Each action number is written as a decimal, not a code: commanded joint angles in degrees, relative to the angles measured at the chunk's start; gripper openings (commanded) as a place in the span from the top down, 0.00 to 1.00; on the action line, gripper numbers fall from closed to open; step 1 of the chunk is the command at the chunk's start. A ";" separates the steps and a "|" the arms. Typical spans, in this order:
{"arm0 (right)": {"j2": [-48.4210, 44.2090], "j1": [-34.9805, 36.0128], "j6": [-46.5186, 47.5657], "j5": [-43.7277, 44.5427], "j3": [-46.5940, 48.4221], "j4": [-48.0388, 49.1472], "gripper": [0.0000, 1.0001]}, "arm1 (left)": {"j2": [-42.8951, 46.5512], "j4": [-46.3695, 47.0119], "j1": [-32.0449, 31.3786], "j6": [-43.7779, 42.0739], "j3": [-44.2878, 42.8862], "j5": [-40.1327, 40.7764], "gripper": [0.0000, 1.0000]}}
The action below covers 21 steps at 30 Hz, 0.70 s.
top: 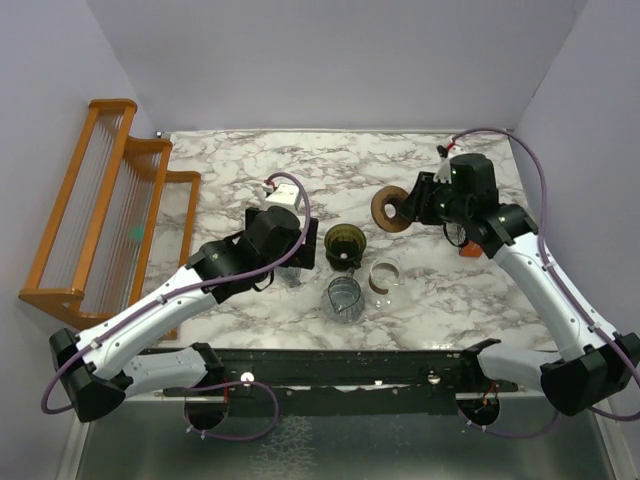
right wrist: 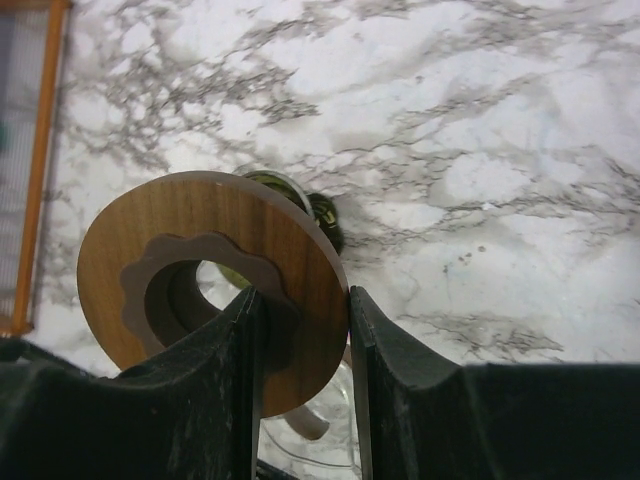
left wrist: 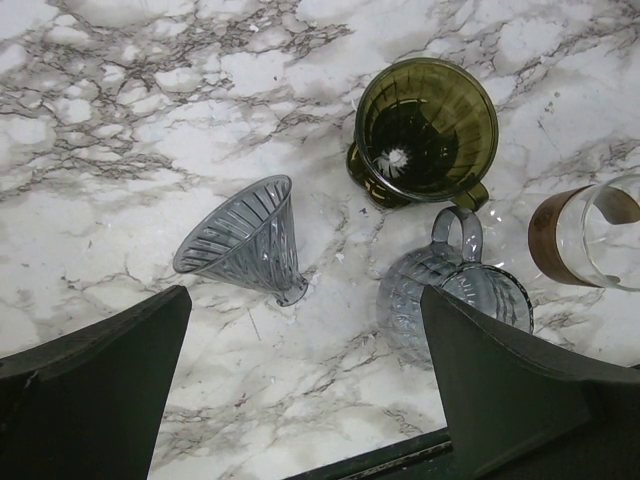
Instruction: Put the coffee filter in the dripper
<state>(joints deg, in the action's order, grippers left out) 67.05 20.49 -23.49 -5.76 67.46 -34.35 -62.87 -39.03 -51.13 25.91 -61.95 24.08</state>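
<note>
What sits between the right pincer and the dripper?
Only the wooden ring the right pincer grips, then bare marble before the dripper, seen in the top view.

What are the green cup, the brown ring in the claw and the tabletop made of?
Green cup: likely tinted plastic or glass, glossy; you see through its ribbed wall.
Brown ring: wood, matte, with visible grain.
Tabletop: marble pattern, possibly only a printed surface.

- Ahead of our spread left fingers [left wrist: 90,390], a bare strip of table [left wrist: 335,300] runs between the tipped grey cone [left wrist: 240,240] and the handled cup [left wrist: 445,300].
- Just beyond that cup, the dripper [left wrist: 425,130] and the banded glass [left wrist: 585,240] crowd close.
- The wooden ring [right wrist: 200,250] fills the gap between our right fingers [right wrist: 215,390].
</note>
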 commanded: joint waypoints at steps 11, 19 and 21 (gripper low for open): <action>6.59 18.18 12.27 1.02 5.78 -1.22 0.99 | 6.93 -1.98 -0.21 -2.76 -4.27 8.03 0.01; 11.55 23.91 22.11 2.51 8.01 -4.53 1.00 | 9.05 -2.17 -0.20 -1.70 -2.64 9.45 0.01; 11.44 25.14 22.93 2.17 6.98 -4.10 1.00 | 9.30 -2.18 -0.26 -1.57 -2.41 9.53 0.01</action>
<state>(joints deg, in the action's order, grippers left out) 78.76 43.40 -5.78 -4.51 73.97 -37.41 -55.11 -39.81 -51.13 24.21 -64.49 31.20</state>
